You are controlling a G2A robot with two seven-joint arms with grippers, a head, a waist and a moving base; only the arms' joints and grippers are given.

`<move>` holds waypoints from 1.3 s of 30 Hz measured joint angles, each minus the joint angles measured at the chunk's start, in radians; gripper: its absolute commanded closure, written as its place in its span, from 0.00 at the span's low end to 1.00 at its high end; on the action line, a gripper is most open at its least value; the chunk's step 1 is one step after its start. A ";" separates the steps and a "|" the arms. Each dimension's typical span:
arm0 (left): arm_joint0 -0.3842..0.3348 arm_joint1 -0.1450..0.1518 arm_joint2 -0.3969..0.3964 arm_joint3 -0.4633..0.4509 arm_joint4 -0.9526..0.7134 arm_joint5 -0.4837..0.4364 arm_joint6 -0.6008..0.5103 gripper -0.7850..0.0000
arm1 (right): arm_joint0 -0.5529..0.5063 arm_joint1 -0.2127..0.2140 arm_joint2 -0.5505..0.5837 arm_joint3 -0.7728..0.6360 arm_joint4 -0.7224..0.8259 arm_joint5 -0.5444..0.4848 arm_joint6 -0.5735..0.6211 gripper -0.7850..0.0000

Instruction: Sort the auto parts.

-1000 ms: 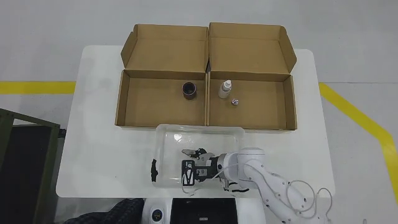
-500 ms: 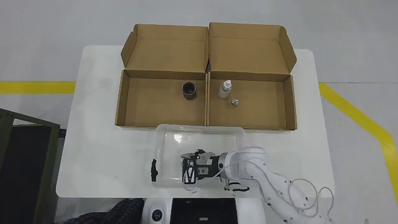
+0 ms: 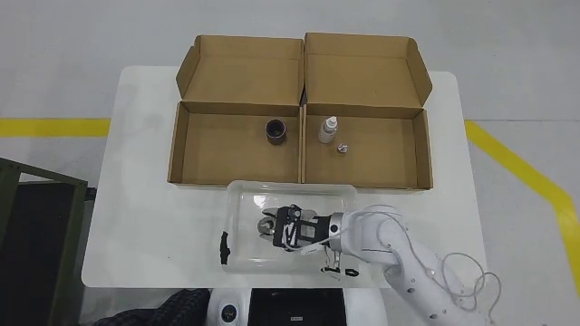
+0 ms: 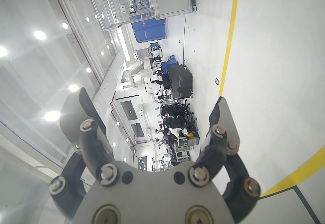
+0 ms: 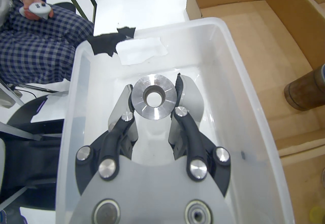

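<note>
Okay, right gripper (image 5: pixel 154 100) was up above the clear plastic bin (image 5: pixel 250 88), fingers (image 5: pixel 189 94) clamped on a silver metal ring (image 5: pixel 162 110), one pad on each side of its rim. The ring's bore faced the wrist camera. The ring was off the bin floor, not resting on it.

From the top view the same gripper (image 3: pixel 272 228) sat around the middle of the bin (image 3: pixel 290 185) with the ring (image 3: pixel 265 227) at its tip. The arm came in over the bin's near right corner. Black tape (image 3: pixel 223 246) was stuck on the bin's left end wall, and in the right wrist view there was a white label (image 5: pixel 141 50) just beside the tape (image 5: pixel 105 43).

Left gripper (image 4: pixel 151 98) had its fingers spread apart with nothing between them, pointed out at the room and the floor, not at the table.

Two open cardboard boxes stood side by side, touching, just beyond the bin on the white table (image 3: pixel 136 190). The left box (image 3: pixel 213 158) held a dark brown cylinder (image 3: pixel 275 131), upright, near its back wall. That cylinder (image 5: pixel 304 91) also showed in the right wrist view. The right box (image 3: pixel 390 163) held a small white bottle (image 3: pixel 327 129), and a tiny metal piece (image 3: pixel 342 148) lay near it, apart from it.
</note>
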 measured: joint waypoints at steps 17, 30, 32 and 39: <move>0.000 0.000 0.000 0.000 0.000 0.000 0.000 0.00 | -0.019 0.022 0.088 -0.050 0.490 0.063 0.117 1.00; 0.000 0.000 0.000 0.000 0.000 0.000 0.000 0.00 | 0.003 0.027 0.127 -0.061 0.710 0.148 0.095 1.00; 0.000 0.000 0.000 0.000 0.000 0.000 0.000 0.00 | 0.006 0.027 0.127 -0.059 0.730 0.154 0.090 1.00; 0.000 0.000 0.000 0.000 0.000 0.000 0.000 0.00 | 0.020 0.026 0.124 -0.039 0.787 0.161 0.080 1.00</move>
